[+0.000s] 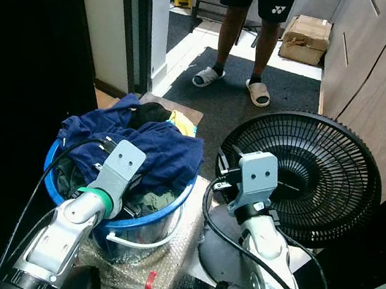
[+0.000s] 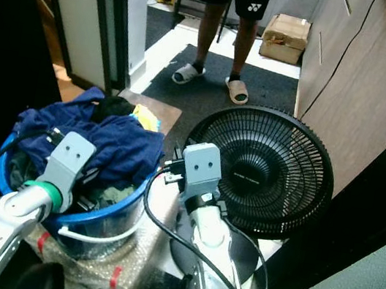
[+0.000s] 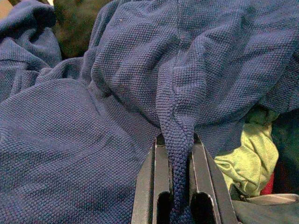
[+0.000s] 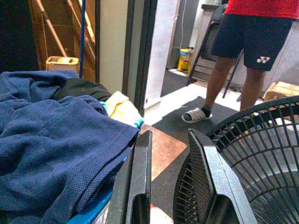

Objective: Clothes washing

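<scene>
Fold of the navy-blue knitted garment (image 3: 140, 93) runs lengthwise between the left gripper (image 3: 180, 186) fingers, pinched, atop the round blue plastic laundry basket (image 1: 172, 204). Right gripper (image 4: 168, 186), fingers apart and empty, hovers right of the basket, beside the black floor fan (image 1: 320, 181).

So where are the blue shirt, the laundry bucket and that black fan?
blue shirt (image 3: 117, 93): left wrist view, on the knit fabric above the pinched fold.
blue bucket (image 1: 167, 211): left eye view, on its front rim.
black fan (image 1: 321, 173): left eye view, on the front grille.
</scene>
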Available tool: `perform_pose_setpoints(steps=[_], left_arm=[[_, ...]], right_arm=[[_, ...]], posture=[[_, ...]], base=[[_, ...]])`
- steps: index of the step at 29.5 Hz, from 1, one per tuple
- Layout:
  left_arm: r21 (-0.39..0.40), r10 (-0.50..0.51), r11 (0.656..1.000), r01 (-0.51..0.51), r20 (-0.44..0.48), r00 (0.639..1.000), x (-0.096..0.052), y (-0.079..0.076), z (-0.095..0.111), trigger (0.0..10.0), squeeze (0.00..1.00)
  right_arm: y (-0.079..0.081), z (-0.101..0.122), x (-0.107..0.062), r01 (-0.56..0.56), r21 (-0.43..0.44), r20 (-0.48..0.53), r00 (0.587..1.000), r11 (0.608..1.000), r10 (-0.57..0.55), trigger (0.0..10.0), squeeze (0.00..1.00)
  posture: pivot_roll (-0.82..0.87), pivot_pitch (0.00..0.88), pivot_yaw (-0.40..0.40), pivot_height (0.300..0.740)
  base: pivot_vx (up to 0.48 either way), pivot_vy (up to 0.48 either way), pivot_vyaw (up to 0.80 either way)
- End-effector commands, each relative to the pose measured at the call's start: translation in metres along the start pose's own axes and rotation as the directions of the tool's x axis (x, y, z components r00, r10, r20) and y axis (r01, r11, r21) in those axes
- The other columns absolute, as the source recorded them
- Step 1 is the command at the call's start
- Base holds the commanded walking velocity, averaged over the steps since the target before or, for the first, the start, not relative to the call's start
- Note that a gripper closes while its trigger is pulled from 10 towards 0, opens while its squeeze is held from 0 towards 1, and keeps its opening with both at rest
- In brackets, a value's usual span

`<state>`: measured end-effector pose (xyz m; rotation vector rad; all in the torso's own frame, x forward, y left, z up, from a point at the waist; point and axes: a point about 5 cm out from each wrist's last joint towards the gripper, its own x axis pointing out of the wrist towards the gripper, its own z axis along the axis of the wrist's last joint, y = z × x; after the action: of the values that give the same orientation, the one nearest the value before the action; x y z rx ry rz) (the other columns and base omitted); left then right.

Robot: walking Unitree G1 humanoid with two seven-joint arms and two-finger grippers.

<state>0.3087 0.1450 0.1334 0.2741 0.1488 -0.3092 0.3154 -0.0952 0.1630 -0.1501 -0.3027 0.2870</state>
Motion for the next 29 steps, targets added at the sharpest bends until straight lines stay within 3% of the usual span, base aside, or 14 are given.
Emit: perform_pose_setpoints(steps=[1,5,6,11,16,18,19,20,21,22,24,25,27,29], left_arm=[[-0.012,-0.015,1.000,0.015,0.004,1.000,-0.003,-0.004,-0.002,0.0,0.00],[-0.054,-0.006,0.998,0.009,0.067,0.998,-0.002,-0.004,0.010,0.0,0.00],[-0.082,0.003,0.997,0.006,0.106,0.994,-0.002,-0.003,0.018,10.0,0.00],[-0.220,-0.012,0.973,0.077,0.285,0.958,-0.008,-0.002,0.058,10.0,0.00],[-0.230,-0.027,0.967,0.106,0.321,0.947,-0.010,-0.003,0.066,10.0,0.00],[-0.268,-0.100,0.931,0.249,0.469,0.877,-0.020,-0.009,0.103,10.0,0.00],[-0.268,-0.100,0.931,0.249,0.469,0.877,-0.020,-0.009,0.103,10.0,0.00],[-0.290,-0.122,0.899,0.328,0.555,0.823,-0.027,-0.010,0.125,10.0,0.00],[-0.290,-0.122,0.899,0.328,0.555,0.823,-0.027,-0.010,0.125,10.0,0.00],[-0.305,-0.137,0.863,0.403,0.627,0.767,-0.035,-0.009,0.144,10.0,0.00],[-0.305,-0.137,0.863,0.403,0.627,0.767,-0.035,-0.009,0.144,10.0,0.00],[-0.319,-0.145,0.822,0.472,0.685,0.714,-0.042,-0.007,0.158,10.0,0.00],[-0.319,-0.163,0.787,0.528,0.717,0.677,-0.047,-0.006,0.166,10.0,0.00],[-0.319,-0.163,0.787,0.528,0.717,0.677,-0.047,-0.006,0.166,10.0,0.00]], right_arm=[[0.000,-0.005,-0.003,0.004,-0.004,-0.017,1.000,1.000,-0.004,10.0,0.00],[-0.001,-0.005,-0.002,0.008,-0.006,-0.012,1.000,1.000,-0.008,10.0,0.00],[-0.001,-0.003,-0.001,0.012,-0.006,-0.005,1.000,1.000,-0.012,10.0,0.00],[-0.006,0.019,0.005,0.029,0.013,0.073,0.997,1.000,-0.030,10.0,0.00],[-0.007,0.023,0.006,0.030,0.018,0.089,0.996,0.999,-0.031,10.0,0.00],[-0.011,0.034,0.009,0.039,0.017,0.125,0.991,0.999,-0.040,10.0,0.00],[-0.011,0.034,0.009,0.039,0.017,0.125,0.991,0.999,-0.040,10.0,0.00],[-0.014,0.037,0.009,0.045,0.013,0.135,0.990,0.999,-0.046,10.0,0.00],[-0.014,0.037,0.009,0.045,0.013,0.135,0.990,0.999,-0.046,10.0,0.00],[-0.016,0.039,0.009,0.051,0.009,0.140,0.989,0.999,-0.051,10.0,0.00],[-0.016,0.039,0.009,0.051,0.009,0.140,0.989,0.999,-0.051,10.0,0.00],[-0.017,0.038,0.008,0.055,0.007,0.140,0.989,0.998,-0.055,10.0,0.00],[-0.018,0.038,0.008,0.057,0.007,0.139,0.989,0.998,-0.058,10.0,0.00],[-0.018,0.038,0.008,0.057,0.007,0.139,0.989,0.998,-0.058,10.0,0.00]], posture=[[0.09,0.010,0.035,0.534],[0.09,0.007,0.034,0.534],[0.09,0.007,0.034,0.534],[0.09,0.005,0.030,0.534],[0.09,0.005,0.030,0.534],[0.08,0.006,0.032,0.534],[0.08,0.006,0.032,0.534],[0.08,0.006,0.032,0.534],[0.08,0.006,0.032,0.534],[0.08,0.007,0.032,0.534],[0.08,0.007,0.032,0.534],[0.08,0.007,0.033,0.534],[0.08,0.008,0.034,0.534],[0.08,0.008,0.034,0.534]], base=[[0.000,0.000,0.00],[0.000,0.000,0.00],[0.000,0.000,0.00],[0.000,0.000,0.00],[0.000,0.000,0.00],[0.000,0.000,0.00],[0.000,0.000,0.00],[0.000,0.000,0.00],[0.000,0.000,0.00],[0.000,0.000,0.00],[0.000,0.000,0.00],[0.000,0.000,0.00],[0.000,0.000,0.00],[0.000,0.000,0.00]])
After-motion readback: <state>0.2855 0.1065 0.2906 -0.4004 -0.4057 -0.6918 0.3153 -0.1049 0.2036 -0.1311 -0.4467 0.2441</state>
